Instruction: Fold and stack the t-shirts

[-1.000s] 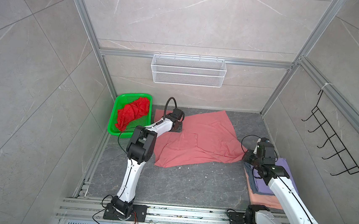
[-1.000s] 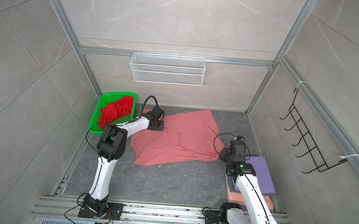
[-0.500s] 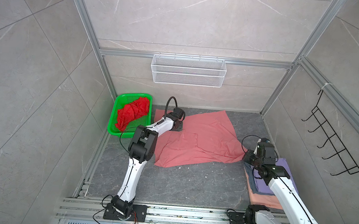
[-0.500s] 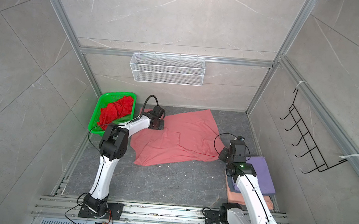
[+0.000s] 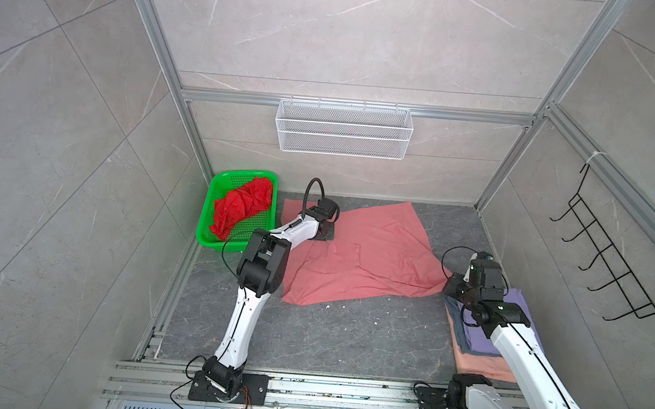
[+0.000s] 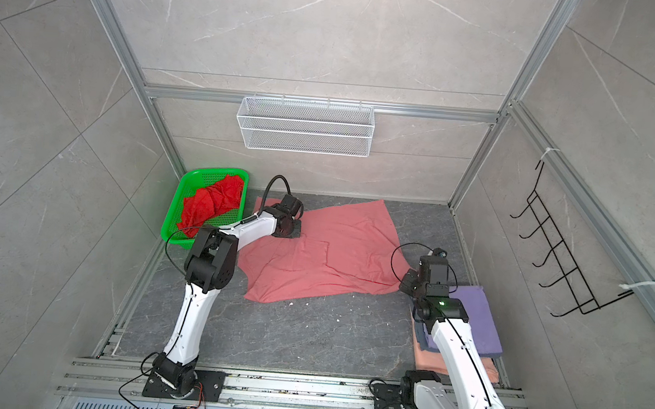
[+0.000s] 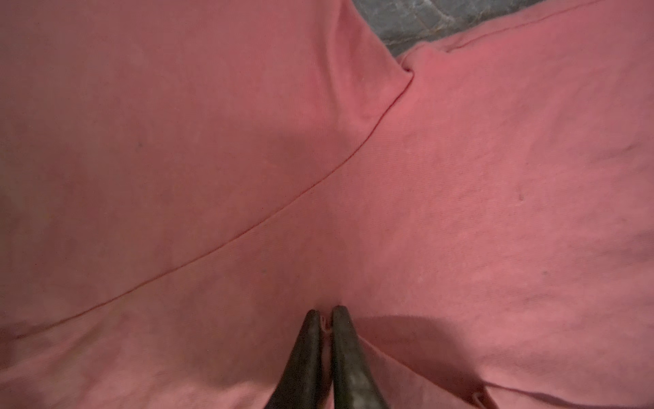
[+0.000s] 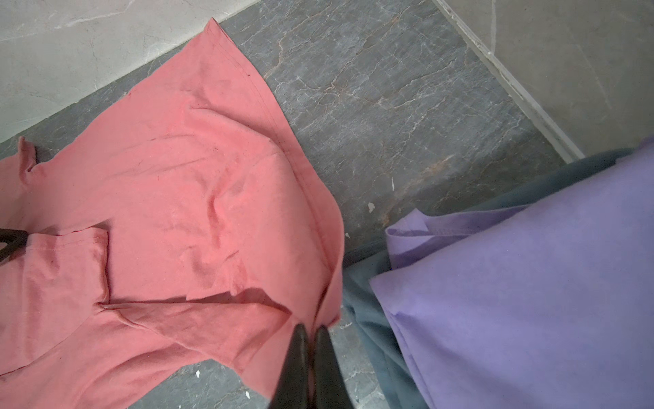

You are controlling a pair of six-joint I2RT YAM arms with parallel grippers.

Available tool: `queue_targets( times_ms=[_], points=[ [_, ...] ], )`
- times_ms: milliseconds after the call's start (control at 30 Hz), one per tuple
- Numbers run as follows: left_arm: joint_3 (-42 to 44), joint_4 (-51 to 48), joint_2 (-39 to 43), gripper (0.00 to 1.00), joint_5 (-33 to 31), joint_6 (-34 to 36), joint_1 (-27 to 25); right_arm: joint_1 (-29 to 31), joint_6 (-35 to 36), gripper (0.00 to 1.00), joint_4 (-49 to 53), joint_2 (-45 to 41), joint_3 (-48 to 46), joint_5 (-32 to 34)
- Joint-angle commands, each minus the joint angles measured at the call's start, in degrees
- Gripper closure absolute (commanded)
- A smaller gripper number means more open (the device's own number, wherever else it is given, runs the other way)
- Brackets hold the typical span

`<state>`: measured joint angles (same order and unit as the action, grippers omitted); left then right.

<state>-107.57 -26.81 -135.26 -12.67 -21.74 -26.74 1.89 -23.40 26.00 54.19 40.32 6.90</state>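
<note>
A salmon-pink t-shirt (image 5: pixel 366 252) (image 6: pixel 330 249) lies spread and wrinkled on the dark floor in both top views. My left gripper (image 5: pixel 325 235) (image 7: pixel 326 313) presses down on its far left part, shut on a small pinch of the pink cloth. At the shirt's near right corner, my right gripper (image 5: pixel 449 289) (image 8: pixel 310 329) is shut on the hem. Beside it is a folded stack: a lavender t-shirt (image 6: pixel 476 321) (image 8: pixel 531 283) on a grey-blue one (image 8: pixel 364 311) and a peach one (image 6: pixel 425 361). A bright red t-shirt (image 5: pixel 241 206) lies crumpled in the basket.
The green perforated basket (image 5: pixel 203 235) stands at the far left against the wall. A white wire shelf (image 5: pixel 343 135) hangs on the back wall and a black hook rack (image 5: pixel 608 267) on the right wall. Aluminium rails (image 5: pixel 303 387) run along the front edge.
The left gripper's jaws have closed onto the pink cloth. Its arm has shifted only slightly. The right arm and its grip have not changed.
</note>
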Motion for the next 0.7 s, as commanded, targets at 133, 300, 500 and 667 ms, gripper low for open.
queue_targets(
  times_ms=[133,300,500,667],
  points=[
    [0.95,-3.98,1.07,0.85,-8.43,0.82,-1.95,-0.22,-0.94,1.00,0.63,-0.32,1.17,1.01],
    [1.34,-4.31,1.23,0.87,-10.26,0.89,-2.60,-0.22,-1.00,1.00,0.51,-0.36,0.99,1.01],
    [1.69,-5.49,3.31,0.86,-10.87,1.19,-3.21,-0.24,-0.95,1.00,0.46,-0.23,0.82,1.01],
    [2.69,-5.46,4.16,0.90,-12.97,1.17,-4.01,-0.22,-0.81,1.00,0.16,0.03,0.73,1.01]
  ],
)
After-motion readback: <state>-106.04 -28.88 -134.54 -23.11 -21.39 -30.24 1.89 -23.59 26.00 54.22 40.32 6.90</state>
